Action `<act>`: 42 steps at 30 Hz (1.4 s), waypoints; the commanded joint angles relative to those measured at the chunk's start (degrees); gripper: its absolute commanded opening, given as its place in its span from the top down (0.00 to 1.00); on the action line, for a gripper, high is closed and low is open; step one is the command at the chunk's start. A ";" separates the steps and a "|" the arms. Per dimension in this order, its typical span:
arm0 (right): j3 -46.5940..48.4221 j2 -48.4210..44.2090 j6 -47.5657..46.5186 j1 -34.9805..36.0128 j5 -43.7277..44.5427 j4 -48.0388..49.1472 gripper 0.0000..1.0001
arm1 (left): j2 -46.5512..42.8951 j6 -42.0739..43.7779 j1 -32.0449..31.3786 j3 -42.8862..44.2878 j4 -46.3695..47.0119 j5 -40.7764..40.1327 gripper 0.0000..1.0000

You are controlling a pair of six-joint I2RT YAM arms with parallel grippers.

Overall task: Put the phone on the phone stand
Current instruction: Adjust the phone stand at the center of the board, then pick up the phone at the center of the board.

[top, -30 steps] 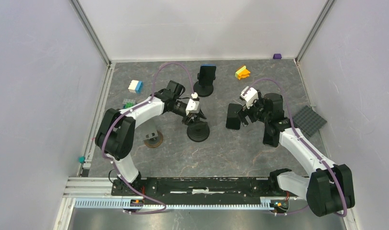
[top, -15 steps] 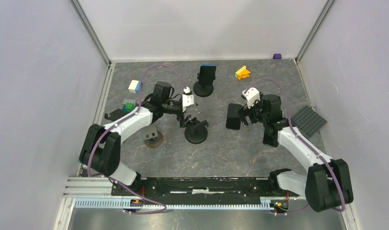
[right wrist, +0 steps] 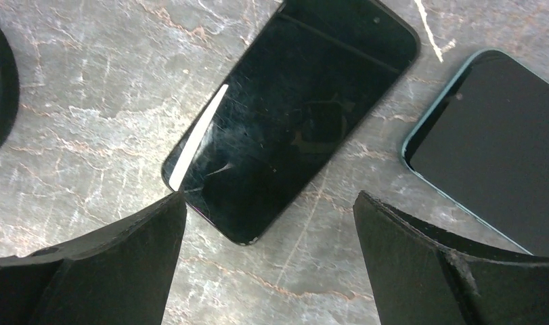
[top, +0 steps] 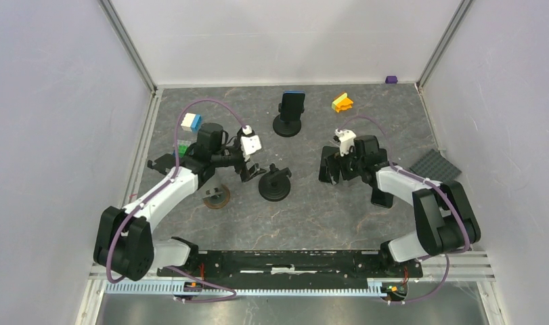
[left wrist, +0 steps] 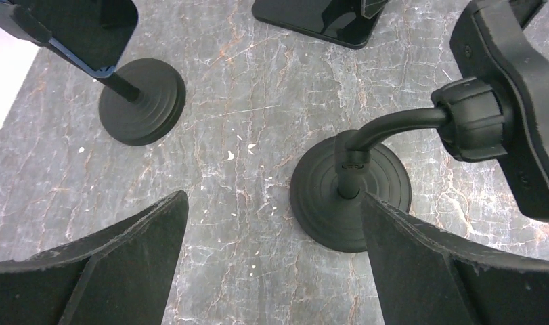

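Note:
The empty black phone stand [top: 275, 184] stands mid-table, its round base [left wrist: 350, 196] in front of my left fingers and its cradle [left wrist: 522, 101] tilted to the right. My left gripper [top: 248, 170] [left wrist: 273, 203] is open just left of the stand and holds nothing. A black phone [top: 324, 175] [right wrist: 292, 115] lies flat on the table to the right. My right gripper [top: 336, 166] [right wrist: 268, 200] hangs open over its near end, one finger at the phone's corner.
A second stand [top: 287, 124] [left wrist: 141, 101] at the back carries a blue-edged phone [top: 292, 103]. A teal-edged phone [right wrist: 495, 142] [top: 382, 193] lies right of the black one. Toy bricks [top: 190, 122] [top: 342, 102], a grey baseplate [top: 434, 169] and a brown disc [top: 217, 196] sit around.
My left gripper opened, let go of the empty stand and drew back to the left. My right gripper shifted a little left and closer over the black phone.

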 commanded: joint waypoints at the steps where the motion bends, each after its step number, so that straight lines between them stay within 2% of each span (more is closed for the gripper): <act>1: 3.96 2.20 3.44 1.40 -0.05 3.61 0.02 | -2.44 -0.33 0.08 -0.99 -0.46 -2.81 0.00; 7: 5.14 5.19 5.44 3.40 3.58 3.36 0.02 | -1.50 -1.37 0.02 0.28 -2.58 -4.05 0.00; 15: 6.91 8.67 6.55 4.35 6.94 3.26 0.02 | -4.52 -1.83 0.03 -2.78 -2.14 -3.88 0.00; 30: 12.80 14.99 10.55 7.32 11.73 1.76 0.02 | -7.44 -1.75 0.03 -3.04 -4.34 -4.51 0.00; 34: 13.20 16.60 9.16 8.19 14.82 0.92 0.03 | -8.38 -1.37 0.05 -3.08 -4.86 -4.83 0.00; 42: 9.01 14.88 4.06 8.54 19.56 0.84 0.10 | -9.55 -1.81 -0.04 -1.40 -7.68 -4.44 0.00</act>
